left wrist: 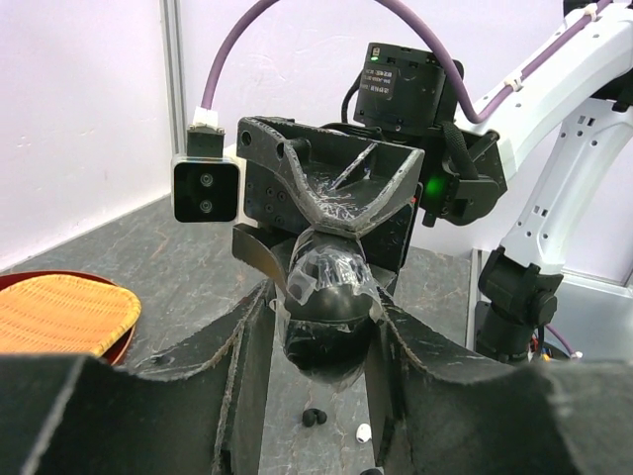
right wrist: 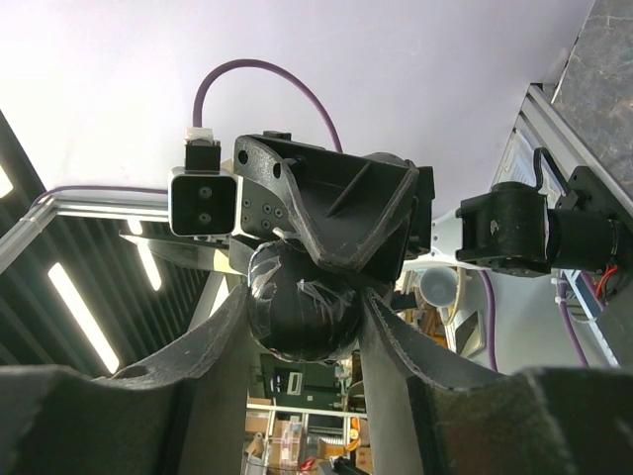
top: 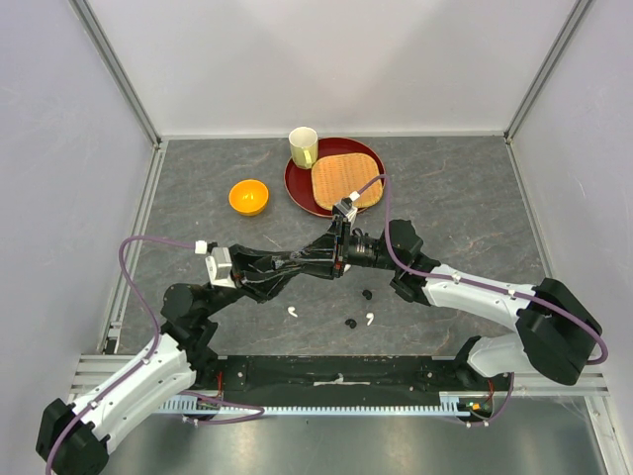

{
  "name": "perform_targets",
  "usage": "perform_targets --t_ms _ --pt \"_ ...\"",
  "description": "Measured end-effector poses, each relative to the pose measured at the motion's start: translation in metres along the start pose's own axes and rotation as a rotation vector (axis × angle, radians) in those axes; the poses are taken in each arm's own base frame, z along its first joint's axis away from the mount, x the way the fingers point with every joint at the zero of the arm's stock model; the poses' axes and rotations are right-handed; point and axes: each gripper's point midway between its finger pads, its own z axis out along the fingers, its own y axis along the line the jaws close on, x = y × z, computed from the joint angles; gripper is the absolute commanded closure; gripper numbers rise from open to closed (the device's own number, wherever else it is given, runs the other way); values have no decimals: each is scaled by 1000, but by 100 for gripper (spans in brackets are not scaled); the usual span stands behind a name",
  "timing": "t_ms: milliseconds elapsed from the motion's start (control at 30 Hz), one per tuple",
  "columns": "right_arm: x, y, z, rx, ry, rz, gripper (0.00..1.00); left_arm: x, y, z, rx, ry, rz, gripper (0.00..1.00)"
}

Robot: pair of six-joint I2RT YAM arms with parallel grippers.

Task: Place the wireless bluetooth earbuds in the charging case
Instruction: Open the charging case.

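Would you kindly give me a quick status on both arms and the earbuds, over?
Left gripper, right gripper both shut on charging case, mid-air. Two white earbuds, two black earbuds loose on table. Orange bowl, red plate well away.

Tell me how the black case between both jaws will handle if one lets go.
The charging case looks round and glossy under crinkled clear film, so it may slip or twist in a single grip. It seems a rigid shell, unlikely to deform. Set down, it could roll.
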Motion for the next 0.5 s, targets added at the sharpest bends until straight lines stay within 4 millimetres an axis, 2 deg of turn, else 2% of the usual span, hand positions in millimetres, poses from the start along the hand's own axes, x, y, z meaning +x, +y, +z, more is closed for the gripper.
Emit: perform_targets --t_ms 200,433,500 --pt "0 0 0 -1 0 1 89 0 0 -1 -2 2 -1 62" --pt "-1 0 0 -1 -6 1 88 1 0 -1 -2 4 -2 64" --pt "-1 0 0 -1 -6 1 88 0 0 -1 -2 3 -2 76"
